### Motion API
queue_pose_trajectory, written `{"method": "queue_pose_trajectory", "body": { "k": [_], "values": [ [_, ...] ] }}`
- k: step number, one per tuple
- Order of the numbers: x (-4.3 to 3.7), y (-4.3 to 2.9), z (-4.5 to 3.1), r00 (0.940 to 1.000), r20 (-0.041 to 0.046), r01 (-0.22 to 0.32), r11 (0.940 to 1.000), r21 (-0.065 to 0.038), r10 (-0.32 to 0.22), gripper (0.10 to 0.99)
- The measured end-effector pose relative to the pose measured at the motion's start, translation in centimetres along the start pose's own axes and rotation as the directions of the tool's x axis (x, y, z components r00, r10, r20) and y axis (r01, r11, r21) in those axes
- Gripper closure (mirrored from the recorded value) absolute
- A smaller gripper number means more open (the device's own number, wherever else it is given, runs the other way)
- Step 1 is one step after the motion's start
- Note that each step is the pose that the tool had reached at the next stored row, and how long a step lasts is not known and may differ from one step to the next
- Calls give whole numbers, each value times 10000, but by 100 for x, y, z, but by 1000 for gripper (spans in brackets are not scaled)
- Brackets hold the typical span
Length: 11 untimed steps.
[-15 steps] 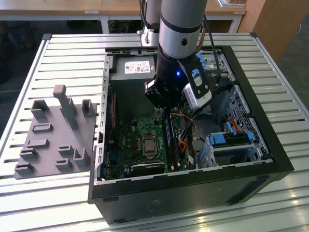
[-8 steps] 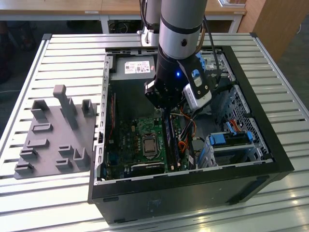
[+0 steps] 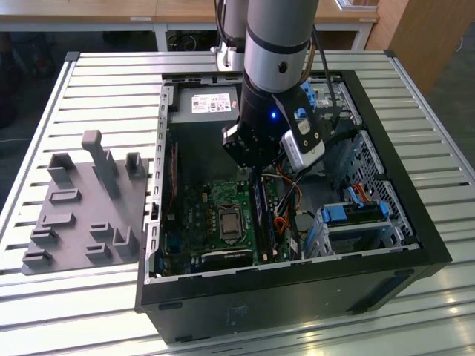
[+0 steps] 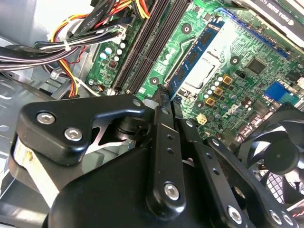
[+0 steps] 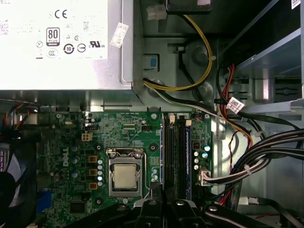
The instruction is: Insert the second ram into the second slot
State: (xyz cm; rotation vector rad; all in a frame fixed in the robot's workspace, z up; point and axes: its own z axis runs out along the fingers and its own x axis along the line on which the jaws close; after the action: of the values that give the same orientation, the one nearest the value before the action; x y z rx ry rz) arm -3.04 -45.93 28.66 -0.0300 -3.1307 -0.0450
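A: State the enclosure and its contents.

B: The computer case (image 3: 282, 308) lies open on the slatted desk (image 3: 104, 81), and the arm (image 3: 278, 44) reaches down into it. Mounted inside:
- the motherboard (image 5: 128, 133), beneath the tool (image 4: 164, 95);
- the power supply (image 5: 57, 42), at the case end well beyond the tool tip;
- light-blue drive brackets (image 3: 355, 215), in the bay to one side of the tool;
- a fan (image 4: 280, 156), close beside the tool body in the second wrist view.

A: Tool condition?

B: The fingers (image 4: 164, 142) are drawn together with no visible gap. Their ends sit at the near end of the second ram (image 4: 194, 53). They pinch its edge.

A: Location of the second ram?

B: It is held on edge above the memory slot bank (image 5: 175, 152) and runs straight away from the tool tip. It is on the side of the bank nearest the processor socket (image 5: 125, 176). It is not yet in a slot.

A: Other items near the tool?

B: A cable bundle (image 5: 266, 152) runs along the side of the bank opposite the socket. A grey fixture plate (image 3: 74, 222) with upright posts lies on the desk outside the case, well apart from the tool.
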Motion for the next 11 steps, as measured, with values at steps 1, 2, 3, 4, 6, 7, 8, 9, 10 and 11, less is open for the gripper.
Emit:
{"method": "queue_pose_trajectory", "body": {
  "k": [1, 2, 3, 4, 6, 7, 8, 9, 10, 11],
  "values": [
    [0, 0, 1, 10000, 0, 0, 10000, 1, 0, 949],
    [0, 0, 4, 10000, 0, 0, 10000, 1, 0, 949],
    [0, 0, 5, 10000, 1, 0, 10000, 1, 0, 949],
    [0, 0, 7, 10000, 1, 0, 10000, 1, 0, 949],
    [0, 0, 12, 10000, 1, 0, 10000, 1, 0, 949],
    [-1, 0, 15, 10000, 1, 0, 10000, 1, 0, 949],
    [-2, 0, 17, 10000, 1, -1, 10000, 1, 1, 949],
    [-4, 0, 20, 10000, 1, 0, 10000, 1, 0, 949],
    [-5, 0, 23, 10000, 1, 0, 10000, 0, 0, 949],
    [-6, 0, 28, 10000, 2, -1, 10000, -2, 1, 949]
  ]
}}
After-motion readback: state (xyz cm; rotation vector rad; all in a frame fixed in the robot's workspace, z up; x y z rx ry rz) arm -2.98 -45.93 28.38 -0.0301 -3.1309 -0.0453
